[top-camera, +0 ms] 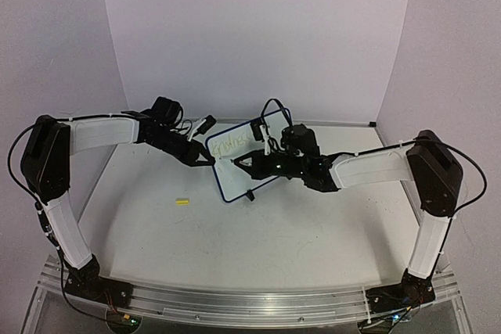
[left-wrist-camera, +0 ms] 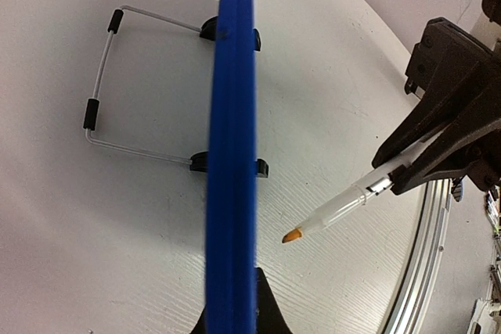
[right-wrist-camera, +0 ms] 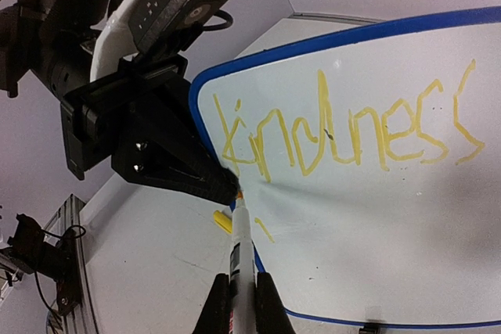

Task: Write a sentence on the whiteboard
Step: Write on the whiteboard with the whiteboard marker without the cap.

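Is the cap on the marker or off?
Off. The marker shows a bare orange tip near the whiteboard, held in the right fingers.

Centre of the white tabletop (top-camera: 258, 248) is blocked: the small rectangular whiteboard with a dark blue rim (top-camera: 233, 184) stands tilted there. The black left gripper (right-wrist-camera: 223, 185) is clamped on its left edge and the black right gripper (right-wrist-camera: 241, 295) pinches a clear-barrelled marker (left-wrist-camera: 344, 207) just in front of its face, so that gap is tight. Behind the board the thin wire stand (left-wrist-camera: 91, 113) takes up the surface, while nearer the arm bases there's broad room to pass, with only a small yellow cap (top-camera: 182, 202) lying left of centre.
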Controlling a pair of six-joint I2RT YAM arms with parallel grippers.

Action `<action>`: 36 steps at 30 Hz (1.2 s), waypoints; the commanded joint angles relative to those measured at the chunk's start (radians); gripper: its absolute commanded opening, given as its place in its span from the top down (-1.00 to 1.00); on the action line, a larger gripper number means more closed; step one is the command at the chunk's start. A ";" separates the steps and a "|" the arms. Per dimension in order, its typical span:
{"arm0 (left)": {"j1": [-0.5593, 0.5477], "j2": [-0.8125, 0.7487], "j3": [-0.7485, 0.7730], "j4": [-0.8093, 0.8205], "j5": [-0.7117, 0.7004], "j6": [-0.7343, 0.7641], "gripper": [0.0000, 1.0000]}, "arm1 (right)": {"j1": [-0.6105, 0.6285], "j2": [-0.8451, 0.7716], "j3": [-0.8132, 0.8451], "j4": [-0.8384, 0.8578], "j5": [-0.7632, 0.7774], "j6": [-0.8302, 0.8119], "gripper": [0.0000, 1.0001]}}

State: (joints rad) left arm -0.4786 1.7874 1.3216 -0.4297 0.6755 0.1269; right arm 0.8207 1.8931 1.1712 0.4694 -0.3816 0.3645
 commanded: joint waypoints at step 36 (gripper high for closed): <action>0.000 0.001 0.047 -0.018 -0.008 0.020 1.00 | 0.000 0.073 -0.031 -0.044 0.014 0.005 1.00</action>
State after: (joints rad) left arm -0.4786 1.7874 1.3216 -0.4297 0.6765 0.1272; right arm 0.8207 1.9342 1.1519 0.4327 -0.3581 0.3657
